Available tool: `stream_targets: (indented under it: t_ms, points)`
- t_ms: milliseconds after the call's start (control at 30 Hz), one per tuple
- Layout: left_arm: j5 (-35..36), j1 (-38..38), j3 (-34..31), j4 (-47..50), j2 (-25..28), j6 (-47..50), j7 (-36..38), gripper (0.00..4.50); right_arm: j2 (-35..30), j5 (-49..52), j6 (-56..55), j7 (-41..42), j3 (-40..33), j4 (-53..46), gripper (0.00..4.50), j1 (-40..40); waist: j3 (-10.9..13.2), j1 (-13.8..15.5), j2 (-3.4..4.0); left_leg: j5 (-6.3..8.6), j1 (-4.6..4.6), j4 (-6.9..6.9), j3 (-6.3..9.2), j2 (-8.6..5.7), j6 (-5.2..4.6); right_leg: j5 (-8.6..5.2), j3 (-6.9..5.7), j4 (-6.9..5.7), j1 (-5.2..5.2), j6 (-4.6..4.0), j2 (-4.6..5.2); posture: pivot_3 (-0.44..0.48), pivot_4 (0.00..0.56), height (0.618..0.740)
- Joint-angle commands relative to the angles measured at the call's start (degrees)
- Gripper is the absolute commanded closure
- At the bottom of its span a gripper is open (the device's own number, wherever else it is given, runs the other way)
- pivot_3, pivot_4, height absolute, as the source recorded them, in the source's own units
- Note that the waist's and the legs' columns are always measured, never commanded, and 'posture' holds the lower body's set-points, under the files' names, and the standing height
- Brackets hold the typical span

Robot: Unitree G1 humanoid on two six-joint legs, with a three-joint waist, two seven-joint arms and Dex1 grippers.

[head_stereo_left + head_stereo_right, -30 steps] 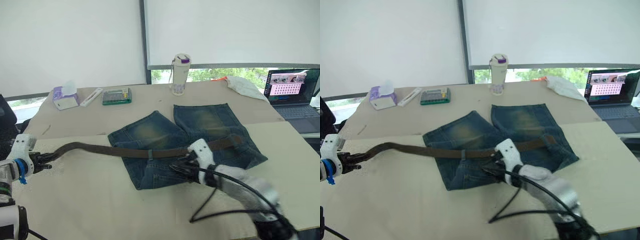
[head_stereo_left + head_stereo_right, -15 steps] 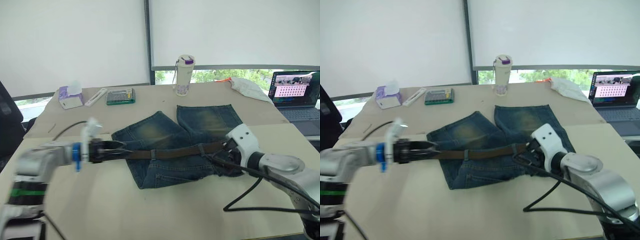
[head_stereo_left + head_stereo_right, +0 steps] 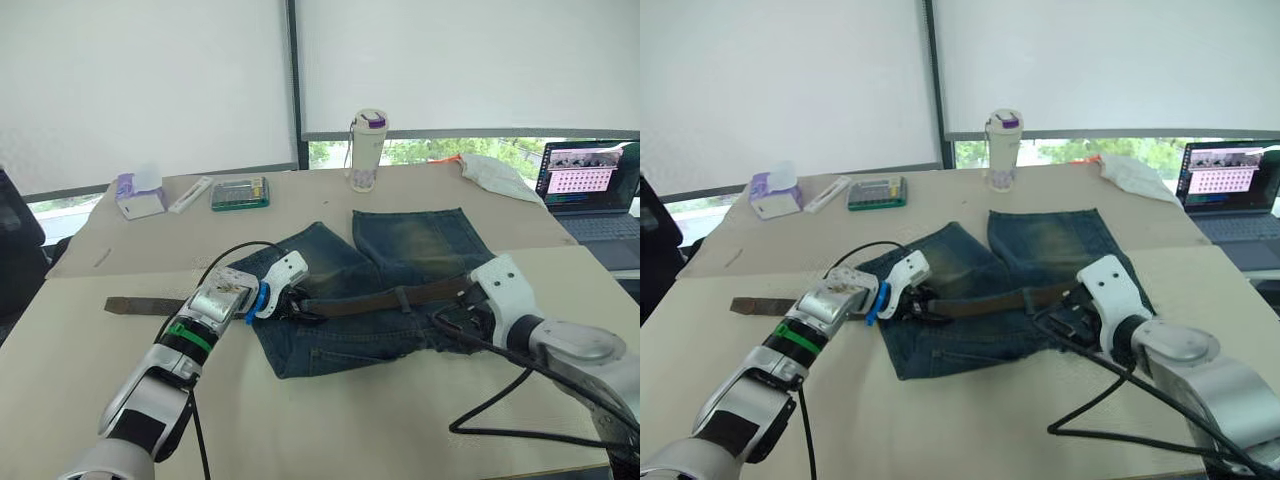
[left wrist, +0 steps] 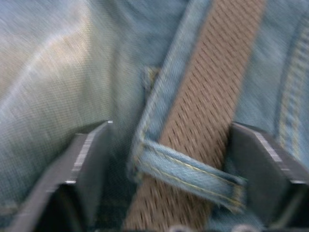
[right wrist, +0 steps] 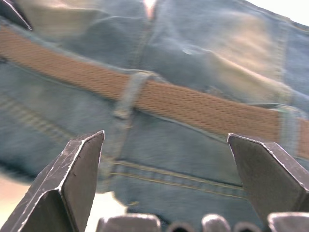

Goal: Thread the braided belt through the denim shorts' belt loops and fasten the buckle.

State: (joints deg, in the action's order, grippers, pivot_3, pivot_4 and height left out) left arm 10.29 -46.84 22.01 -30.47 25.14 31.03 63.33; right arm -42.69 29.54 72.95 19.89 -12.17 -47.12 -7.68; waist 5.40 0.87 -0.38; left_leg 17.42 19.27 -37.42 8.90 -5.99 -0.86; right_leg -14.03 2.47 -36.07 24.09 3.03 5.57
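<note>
Your blue denim shorts (image 3: 380,290) lie flat on the tan bench (image 3: 330,420), so the waistband stays easy to reach. The long brown braided belt (image 3: 390,297) runs across the waistband, under a small denim belt loop (image 4: 188,173). Its flat end lies toward 9 o'clock. Your left tool (image 3: 298,303) is spread wide around belt and loop. Your right tool (image 3: 1065,322) is spread too, pinching nothing. I can read no writing.

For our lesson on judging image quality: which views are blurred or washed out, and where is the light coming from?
Left wrist view: motion-smeared, though the braided belt under a belt loop stays readable. Right wrist view: softly blurred denim shorts. Head views: sharper, with daylight from the window behind pale, bright blinds.
</note>
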Motion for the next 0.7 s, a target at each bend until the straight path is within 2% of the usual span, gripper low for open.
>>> stream_targets:
  t_ms: [33, 67, 133, 200, 267, 367, 500, 633, 700]
  points:
    - [-2.2, 0.2, 0.5, -3.1, -1.4, -4.1, 1.9, 2.19, -0.9, 0.4, -1.1, 1.0, -3.2, -3.9, 0.00, 1.6, 0.0, 0.0, 0.00, 0.02, 0.00, -0.06, 0.00, -0.01, -0.04, 0.00, -0.02, 0.01, -0.02, 0.01, 0.00, 0.000, 0.150, 0.740]
    - [-1.9, 0.1, -0.5, -2.8, -1.9, -5.1, 1.8, 2.35, -1.2, 0.2, -1.1, 1.1, -3.7, -4.0, 0.00, 2.0, 0.0, 0.0, 0.00, 0.03, 0.00, -0.12, 0.00, -0.03, -0.05, 0.00, -0.01, 0.01, -0.03, 0.01, 0.01, 0.000, 0.150, 0.740]
    - [-1.5, 0.3, -1.9, -1.4, -2.2, -6.6, 2.3, 3.15, -2.2, -0.4, -1.1, 1.4, -4.6, -4.0, 0.00, 2.5, 0.0, 0.2, -0.01, 0.05, 0.03, -0.27, 0.00, -0.05, -0.09, 0.00, -0.01, 0.05, -0.03, 0.02, 0.03, 0.000, 0.150, 0.740]
    - [-3.0, 1.5, -2.1, 0.8, -1.0, -13.0, 2.4, 3.88, -4.0, -1.9, -1.7, 1.4, -4.6, -3.1, 0.00, 3.0, 0.0, 0.3, -0.01, 0.06, 0.05, -0.32, 0.00, -0.06, -0.10, 0.00, -0.02, 0.10, -0.03, 0.03, 0.04, 0.000, 0.150, 0.740]
    - [-2.3, 3.5, -3.9, 4.2, -0.3, -20.1, 3.3, 4.37, -6.8, -4.0, -3.1, 1.4, -3.8, -1.7, 0.00, 3.5, 0.0, 0.2, 0.00, 0.06, 0.04, -0.32, 0.00, -0.05, -0.09, 0.00, -0.02, 0.10, -0.02, 0.03, 0.03, 0.000, 0.150, 0.740]
    - [0.4, 5.9, -7.4, 9.7, 0.1, -23.2, 3.7, 4.42, -11.2, -5.5, -5.1, 3.3, -2.5, 0.9, 0.00, 3.6, 0.0, 0.3, -0.01, 0.06, 0.07, -0.32, 0.00, -0.04, -0.08, 0.00, 0.01, 0.12, 0.03, 0.03, 0.06, 0.000, 0.150, 0.740]
    - [-0.4, 9.4, -9.5, 14.7, 2.3, -30.1, 3.4, 4.42, -14.0, -1.9, -6.8, 10.4, -4.5, 4.8, 0.00, 0.5, 0.0, 0.1, -0.02, 0.06, 0.04, -0.31, -0.03, -0.01, -0.09, 0.00, 0.03, 0.18, -0.02, 0.03, 0.06, 0.000, 0.150, 0.740]
    - [0.8, 13.3, -11.3, 21.0, 5.5, -32.4, 5.2, 4.42, -18.1, -6.5, -10.2, 11.1, 1.5, 13.0, 0.00, -4.9, 0.0, -0.2, 0.05, 0.07, 0.03, -0.29, -0.06, 0.00, -0.10, 0.00, 0.04, 0.17, 0.00, 0.03, 0.06, 0.000, 0.150, 0.740]
    - [1.2, 15.6, -12.2, 23.6, 7.9, -33.4, 6.6, 4.42, -21.3, -9.7, -12.3, 13.0, 8.0, 17.7, 0.00, -8.8, 0.0, -0.2, 0.08, 0.07, 0.03, -0.27, -0.06, 0.04, -0.10, 0.00, 0.02, 0.20, 0.01, 0.03, 0.02, 0.000, 0.150, 0.740]
